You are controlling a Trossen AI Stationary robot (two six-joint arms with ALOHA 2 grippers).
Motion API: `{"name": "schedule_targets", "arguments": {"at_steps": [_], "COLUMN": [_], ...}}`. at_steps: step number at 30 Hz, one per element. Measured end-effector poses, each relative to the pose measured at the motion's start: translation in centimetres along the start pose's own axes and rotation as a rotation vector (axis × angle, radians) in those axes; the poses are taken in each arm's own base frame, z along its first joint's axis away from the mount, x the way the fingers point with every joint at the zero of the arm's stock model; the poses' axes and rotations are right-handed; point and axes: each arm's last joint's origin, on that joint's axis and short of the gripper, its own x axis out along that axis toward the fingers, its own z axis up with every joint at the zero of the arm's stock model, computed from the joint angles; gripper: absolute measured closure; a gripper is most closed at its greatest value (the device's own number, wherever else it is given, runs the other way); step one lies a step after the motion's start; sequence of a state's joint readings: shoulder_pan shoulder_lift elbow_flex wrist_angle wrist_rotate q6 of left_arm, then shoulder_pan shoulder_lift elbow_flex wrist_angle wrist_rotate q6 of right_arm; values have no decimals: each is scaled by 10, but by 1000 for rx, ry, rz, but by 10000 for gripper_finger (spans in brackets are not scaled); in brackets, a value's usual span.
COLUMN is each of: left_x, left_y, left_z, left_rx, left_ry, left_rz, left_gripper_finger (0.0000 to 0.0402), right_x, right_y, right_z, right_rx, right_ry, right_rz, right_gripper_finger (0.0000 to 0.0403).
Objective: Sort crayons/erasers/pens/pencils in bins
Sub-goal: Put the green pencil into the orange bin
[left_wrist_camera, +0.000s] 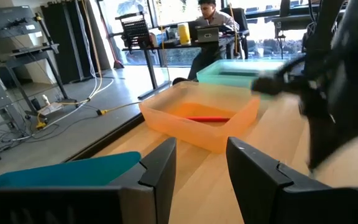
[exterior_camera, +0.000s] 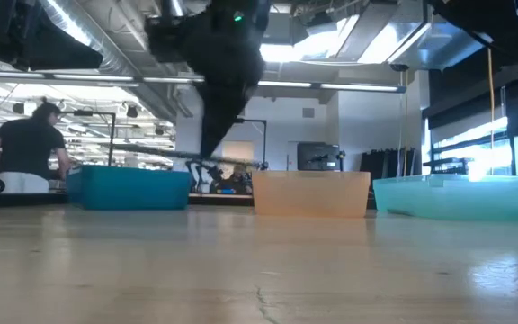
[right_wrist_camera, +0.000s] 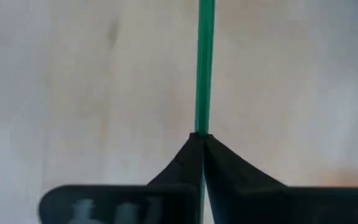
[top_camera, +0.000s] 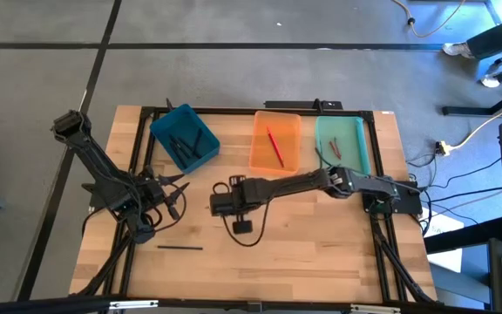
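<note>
My right gripper (top_camera: 220, 205) hangs over the table's middle, in front of the dark teal-blue bin (top_camera: 184, 137) and the orange bin (top_camera: 275, 141), shut on a thin green stick (right_wrist_camera: 204, 68). My left gripper (left_wrist_camera: 201, 168) waits open near the table's left edge with nothing between its fingers. Dark sticks (top_camera: 186, 141) lie in the teal-blue bin and a red stick (top_camera: 274, 144) in the orange one. The mint green bin (top_camera: 342, 144) holds a few sticks too. One black stick (top_camera: 179, 247) lies flat on the wood near the front. My right gripper pinches the green stick (right_wrist_camera: 202, 127) between its two shut fingers, at their free ends (right_wrist_camera: 185, 152). The fingers come from above, pointing steeply down. The stick (exterior_camera: 241, 165) hangs about level, lifted clear of the table, with a long stretch reaching out past the fingers.
A black metal frame (top_camera: 234, 111) runs round the table just behind the bins. A black cable loop (top_camera: 242, 228) hangs under my right arm. Bare wood lies along the near right part of the table. A person (exterior_camera: 27, 144) sits in the room beyond.
</note>
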State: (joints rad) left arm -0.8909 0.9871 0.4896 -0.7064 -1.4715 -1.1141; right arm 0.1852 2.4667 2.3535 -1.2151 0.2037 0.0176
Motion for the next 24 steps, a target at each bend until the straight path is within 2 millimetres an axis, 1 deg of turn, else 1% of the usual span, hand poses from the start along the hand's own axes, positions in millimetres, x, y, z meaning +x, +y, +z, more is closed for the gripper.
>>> {"name": "schedule_targets", "arguments": {"at_steps": [3, 4, 6, 8, 10, 12, 14, 16, 21, 24], "left_x": [0, 0, 0, 0, 0, 0, 0, 0, 0, 0], "left_y": [0, 0, 0, 0, 0, 0, 0, 0, 0, 0], "left_z": [0, 0, 0, 0, 0, 0, 0, 0, 0, -1], "left_rx": [0, 0, 0, 0, -1, 0, -1, -1, 0, 4], "left_ry": [0, 0, 3, 4, 9, 9, 9, 10, 17, 17], "left_rz": [0, 0, -1, -2, -4, -4, -4, -5, -8, -8], "left_gripper_finger": [266, 266, 266, 266, 266, 266, 266, 266, 266, 266], "right_x": [-20, -31, -54, -71, -81, -86, -86, -77, -41, -19], "right_y": [-9, -13, -25, -40, -55, -68, -78, -80, -68, -56], "right_z": [-6, -8, -16, -25, -34, -38, -39, -34, -18, -14], "right_rx": [38, 58, 106, 175, 279, 369, 403, 396, 318, 274], "right_ry": [19, 16, 25, 60, 98, 94, 85, 69, 44, 74], "right_rz": [-104, -135, -181, -178, -191, -227, -237, -192, -89, -55], "right_gripper_finger": [398, 399, 399, 396, 392, 388, 382, 374, 344, 320]}}
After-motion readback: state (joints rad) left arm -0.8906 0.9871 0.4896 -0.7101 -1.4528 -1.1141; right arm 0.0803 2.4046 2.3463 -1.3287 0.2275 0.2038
